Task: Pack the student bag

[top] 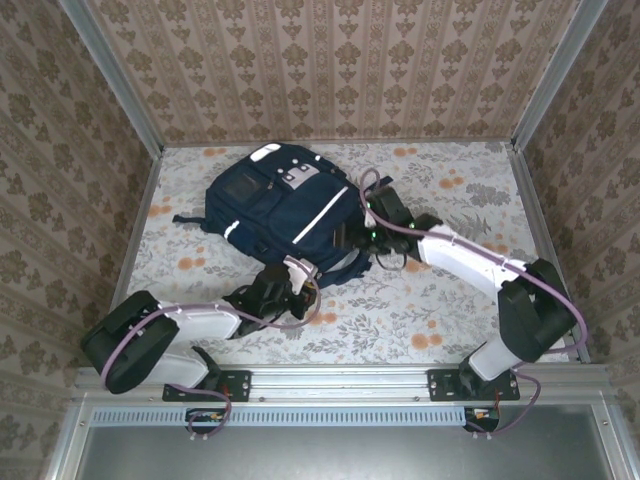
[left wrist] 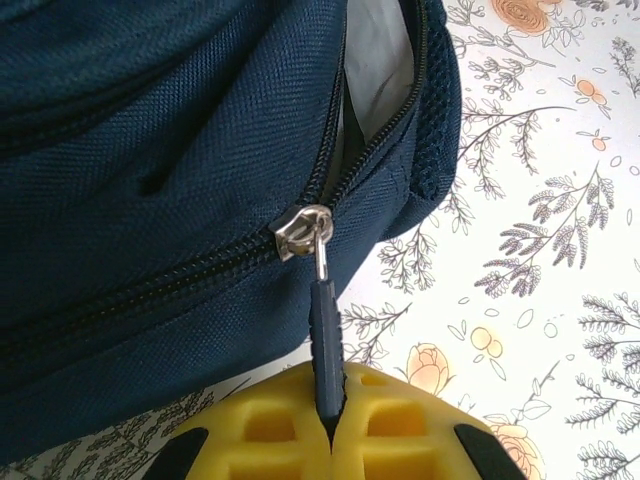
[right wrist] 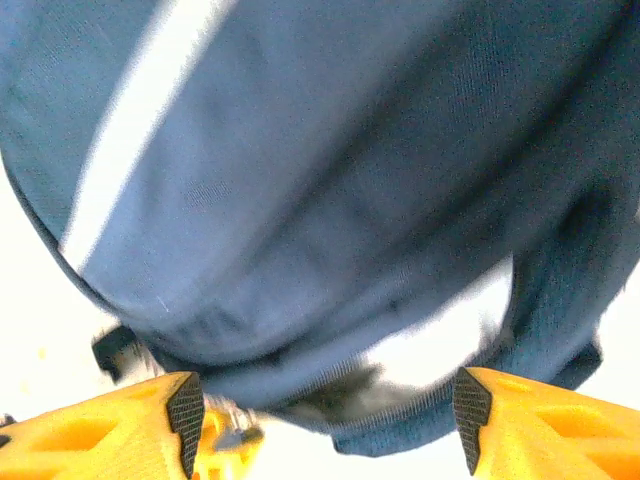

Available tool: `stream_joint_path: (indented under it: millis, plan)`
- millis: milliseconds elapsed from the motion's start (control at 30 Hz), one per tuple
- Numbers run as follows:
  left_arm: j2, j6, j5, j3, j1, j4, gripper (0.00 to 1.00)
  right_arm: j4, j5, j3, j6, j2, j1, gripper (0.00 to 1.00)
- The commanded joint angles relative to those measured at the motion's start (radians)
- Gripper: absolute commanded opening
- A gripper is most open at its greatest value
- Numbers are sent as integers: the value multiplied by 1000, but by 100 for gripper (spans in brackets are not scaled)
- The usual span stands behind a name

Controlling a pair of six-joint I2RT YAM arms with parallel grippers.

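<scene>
The student bag (left wrist: 150, 150) is navy woven cloth, matt and coarse-grained. Just beyond the closed jaws its zipper slider (left wrist: 300, 228) is shiny metal; the pull tab (left wrist: 326, 340) pinched between them looks dark and matt. The left gripper (left wrist: 330, 430) has matt yellow plastic fingers (left wrist: 400, 425). The table cover (left wrist: 540, 300) beside them looks smooth and flower-printed.

Floral-patterned table (top: 430, 310) with the student bag (top: 285, 205) flat on it.

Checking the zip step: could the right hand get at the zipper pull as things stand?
Probably not: the left hand is shut on the zipper pull, covering its end, while the right hand stands open against the student bag's right edge.
</scene>
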Motion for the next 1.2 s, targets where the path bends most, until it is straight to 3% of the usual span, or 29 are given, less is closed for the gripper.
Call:
stream_joint_path:
  millis: [0, 233, 400, 500, 667, 767, 867, 967, 1067, 1167]
  plan:
    - [-45, 36, 15, -29, -16, -2, 0, -130, 82, 200, -216, 108, -1, 74]
    - [-90, 45, 11, -62, -15, -23, 0, -289, 171, 674, -372, 466, -17, 82]
    - [-135, 63, -4, -71, -8, -61, 0, -470, 122, 1093, -322, 774, -83, 82]
    - [-158, 64, -7, -75, 4, -78, 0, -525, 107, 1256, -302, 893, -113, 83]
    - [-217, 48, 1, -98, 31, -91, 0, -509, 8, 1264, -259, 951, -173, 82]
    - [-229, 53, 12, -101, 32, -97, 0, -500, -138, 1249, -289, 973, -182, 79]
    - [-214, 49, 17, -103, 33, -87, 0, -492, -364, 1252, -297, 1013, -184, 78]
    - [-203, 44, 17, -106, 32, -79, 0, -493, -494, 1269, -279, 1065, -185, 76]
    - [-212, 38, 10, -106, 32, -82, 0, -499, -543, 1277, -264, 1097, -185, 64]
    - [-229, 39, -2, -105, 34, -101, 0, -419, -513, 1170, -220, 1041, -195, 30]
